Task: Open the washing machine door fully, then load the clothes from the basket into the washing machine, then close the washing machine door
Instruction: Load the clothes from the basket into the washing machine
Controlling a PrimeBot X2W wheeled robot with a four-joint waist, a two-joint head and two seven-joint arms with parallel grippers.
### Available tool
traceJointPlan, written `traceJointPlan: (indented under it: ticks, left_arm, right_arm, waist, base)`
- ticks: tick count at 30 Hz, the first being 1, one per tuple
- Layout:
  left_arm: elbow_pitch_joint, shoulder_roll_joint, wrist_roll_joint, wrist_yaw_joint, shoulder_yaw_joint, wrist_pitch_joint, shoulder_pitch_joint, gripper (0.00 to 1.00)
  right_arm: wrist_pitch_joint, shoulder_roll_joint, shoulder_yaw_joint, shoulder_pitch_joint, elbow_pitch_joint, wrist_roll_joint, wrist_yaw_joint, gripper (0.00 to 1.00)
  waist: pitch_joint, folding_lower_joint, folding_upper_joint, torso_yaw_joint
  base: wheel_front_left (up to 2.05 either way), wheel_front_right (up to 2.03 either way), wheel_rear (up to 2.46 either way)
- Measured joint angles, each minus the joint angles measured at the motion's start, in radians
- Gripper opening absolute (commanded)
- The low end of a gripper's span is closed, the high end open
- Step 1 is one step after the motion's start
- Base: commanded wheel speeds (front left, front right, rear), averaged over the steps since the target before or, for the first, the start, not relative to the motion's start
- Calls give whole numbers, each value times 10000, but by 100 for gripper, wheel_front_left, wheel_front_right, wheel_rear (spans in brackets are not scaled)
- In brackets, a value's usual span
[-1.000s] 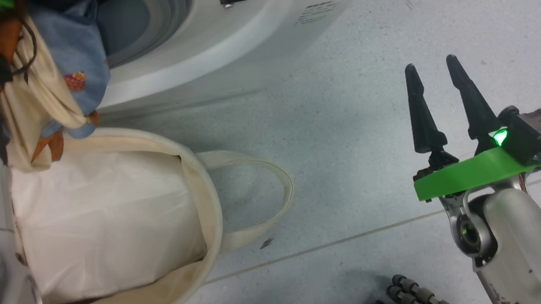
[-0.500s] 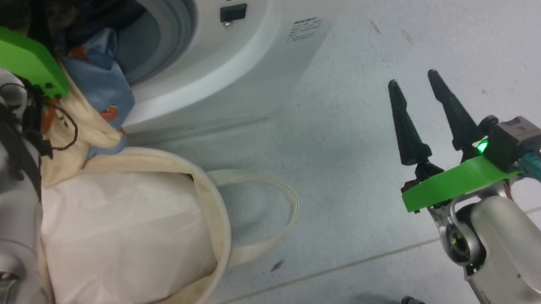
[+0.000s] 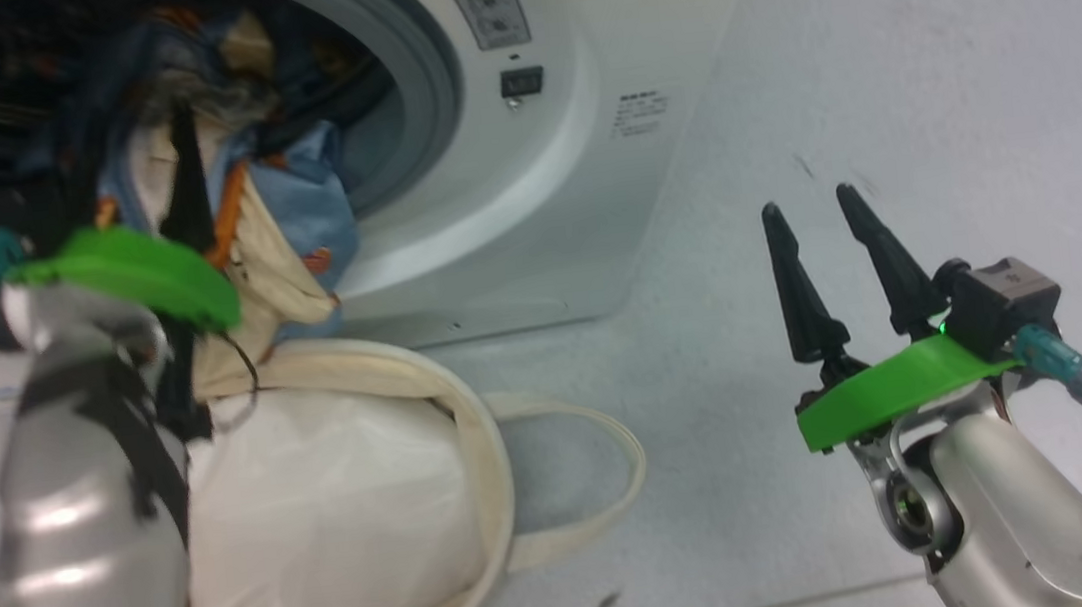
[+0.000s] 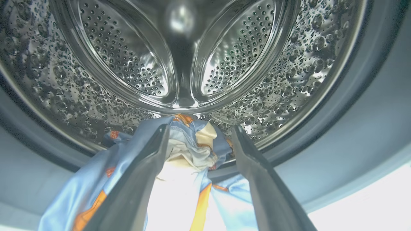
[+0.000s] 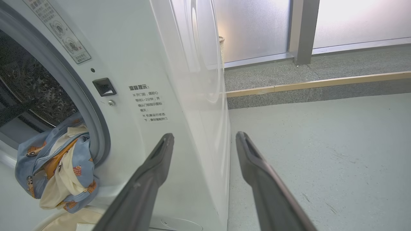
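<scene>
The washing machine (image 3: 579, 189) stands with its mouth uncovered; its door is out of view. Blue bear-print clothes (image 3: 299, 198) with cream and orange parts hang over the grey gasket, half in the drum, half above the basket (image 3: 491, 449). In the left wrist view my left gripper (image 4: 199, 128) is open at the drum's mouth. The clothes (image 4: 189, 166) lie loose between and under its fingers. My right gripper (image 3: 813, 215) hovers open over the floor to the right of the machine, holding nothing. The right wrist view shows the clothes (image 5: 54, 163) drooping from the opening.
A plain white bundle (image 3: 323, 527) fills the basket, whose loop handle (image 3: 617, 456) lies on the grey floor. My left forearm (image 3: 85, 553) crosses above the basket's left side. A low step (image 5: 321, 83) and frosted glass lie beyond the machine.
The head camera has tilted up toward the machine. My left arm has carried the clothes from above the basket into the drum's mouth and its jaws have opened. The right gripper stays open.
</scene>
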Motion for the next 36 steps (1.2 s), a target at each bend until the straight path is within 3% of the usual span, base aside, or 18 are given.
traceJointPlan:
  ticks: [21, 36]
  left_arm:
    - [-3609, 23, -464, -146, 205, 2, 5343, 100]
    - [-4077, 73, -468, -146, 811, 2, 6016, 100]
  right_arm:
    - [0, -552, 211, 1308, 211, 362, 0, 100]
    - [0, -550, -33, 1420, 73, 362, 0, 100]
  waist:
    - [-2575, 0, 0, 1157]
    - [-2668, 3, 0, 1183]
  base:
    - [0, 0, 0]
    - [0, 0, 0]
